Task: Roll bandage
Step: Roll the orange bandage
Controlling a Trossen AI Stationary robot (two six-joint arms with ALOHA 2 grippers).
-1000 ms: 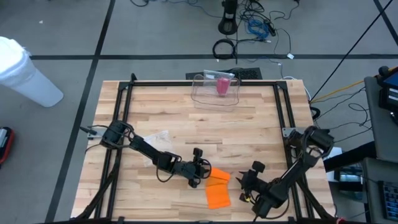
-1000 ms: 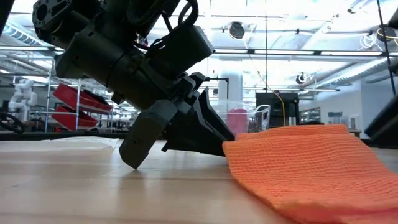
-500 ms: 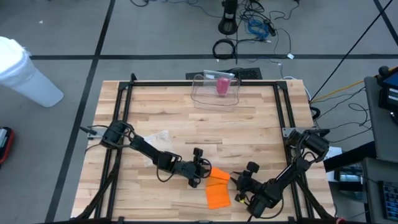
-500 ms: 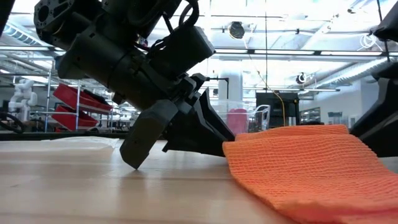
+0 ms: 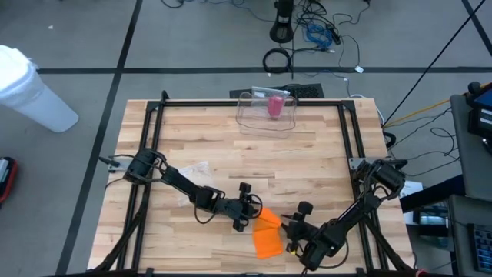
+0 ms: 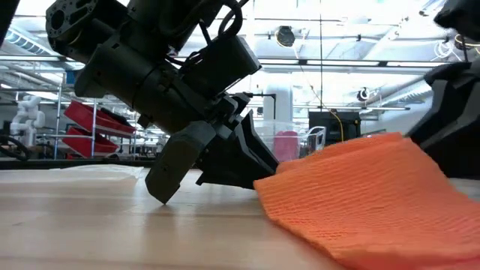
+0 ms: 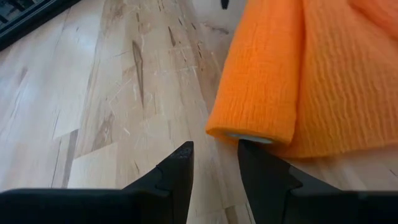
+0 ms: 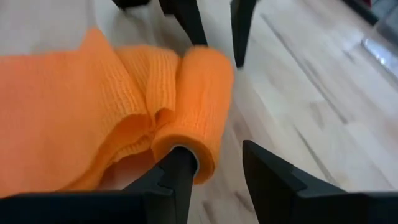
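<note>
An orange bandage (image 5: pixel 267 237) lies on the wooden table near its front edge. It is partly wound into a roll (image 7: pixel 261 81), and its loose part (image 6: pixel 352 195) is heaped beside the roll (image 8: pixel 199 93). My left gripper (image 5: pixel 251 213) is open at the roll's left end, its fingers (image 7: pixel 216 146) low over the wood. My right gripper (image 5: pixel 290 228) is open at the roll's right end (image 8: pixel 213 150). My left gripper has one fingertip (image 7: pixel 245 149) right at the roll's left end (image 7: pixel 249 135); I cannot tell whether it touches. My right gripper has one fingertip (image 8: pixel 177 163) against the roll's right end, at the core opening (image 8: pixel 186 154). Its other finger (image 8: pixel 264 168) stands free beside the roll. The fingers come slanting down from the table's right, along the roll.
A clear plastic container (image 5: pixel 267 108) with a pink thing inside stands at the table's far edge. A clear wrapper (image 5: pixel 196 171) lies left of centre. Black frame rails (image 5: pixel 150 146) run along the table's sides.
My right gripper has gone toward the table's left and reached the roll's right end. The bandage's loose part has been pushed leftward and its right side stands higher than before.
</note>
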